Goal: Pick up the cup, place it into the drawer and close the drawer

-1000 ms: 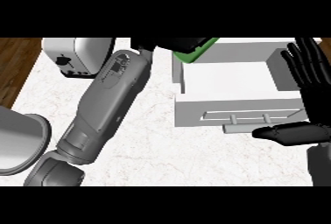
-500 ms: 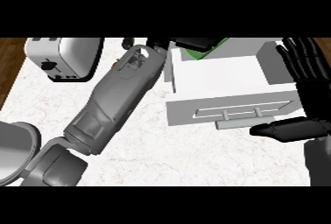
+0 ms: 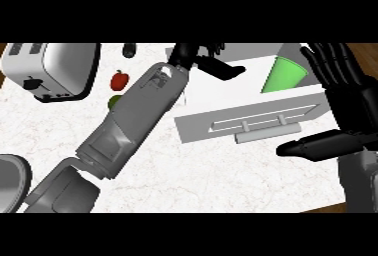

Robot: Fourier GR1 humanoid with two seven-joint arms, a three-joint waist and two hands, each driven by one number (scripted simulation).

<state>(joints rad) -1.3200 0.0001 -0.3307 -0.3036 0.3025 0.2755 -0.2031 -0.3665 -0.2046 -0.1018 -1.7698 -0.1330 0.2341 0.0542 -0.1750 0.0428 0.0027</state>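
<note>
A green cup (image 3: pixel 284 75) sits inside the open white drawer (image 3: pixel 221 92), at its right end, with no hand touching it. The drawer's front panel, with its bar handle (image 3: pixel 267 131), faces me. My left hand (image 3: pixel 196 55) hovers over the drawer's back left corner, fingers relaxed and thumb stretched out towards the cup, holding nothing. The left forearm crosses the counter diagonally from the lower left. My right hand (image 3: pixel 341 87) stands open just right of the drawer, fingers pointing up. Its thumb lies below the front panel's right end.
A silver toaster (image 3: pixel 52 67) stands at the back left. A red pepper (image 3: pixel 118 80), a green item (image 3: pixel 114 101) and a small dark object (image 3: pixel 130 49) lie beside the left forearm. A grey round vessel (image 3: pixel 11 180) shows at the lower left edge.
The green cup, earlier mostly hidden under my left hand, now shows uncovered in the drawer, apart from that hand. The whole scene has shifted left in view. The right hand keeps its pose.
</note>
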